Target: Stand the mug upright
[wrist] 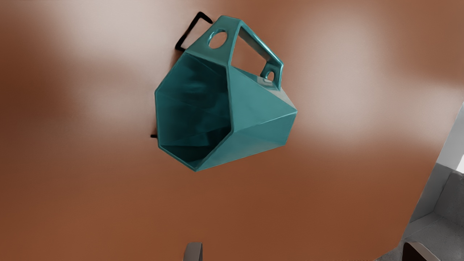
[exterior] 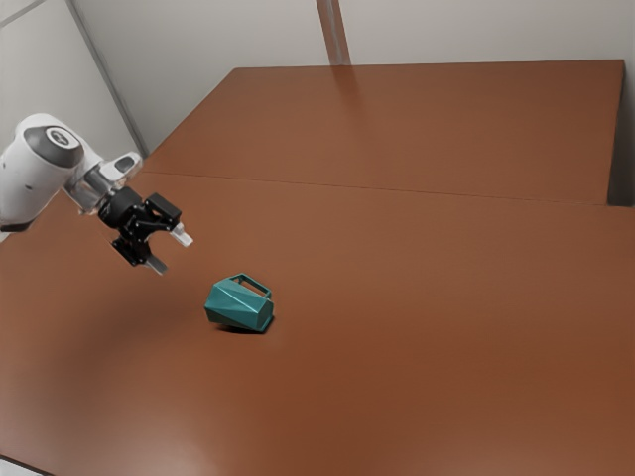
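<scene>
In the exterior view my gripper (exterior: 174, 254) hangs above the table toward the exterior view's left, its fingers wide apart with nothing between them. A teal faceted mug (exterior: 238, 304) lies on its side on the table, lower and farther to the exterior view's right than the fingertips, not touching them. Seen from the hand, the mug (wrist: 259, 116) turns its dark hollow mouth partly toward the camera, and its angular handle sticks out from the side. The gripper (wrist: 304, 252) shows two separated fingertips, apart from the mug.
The brown table (exterior: 427, 327) spreads widely around the mug. Its surface meets pale walls (exterior: 476, 30) at the far side. A table edge and grey surfaces (wrist: 431, 224) beyond it appear beside one fingertip in the wrist view.
</scene>
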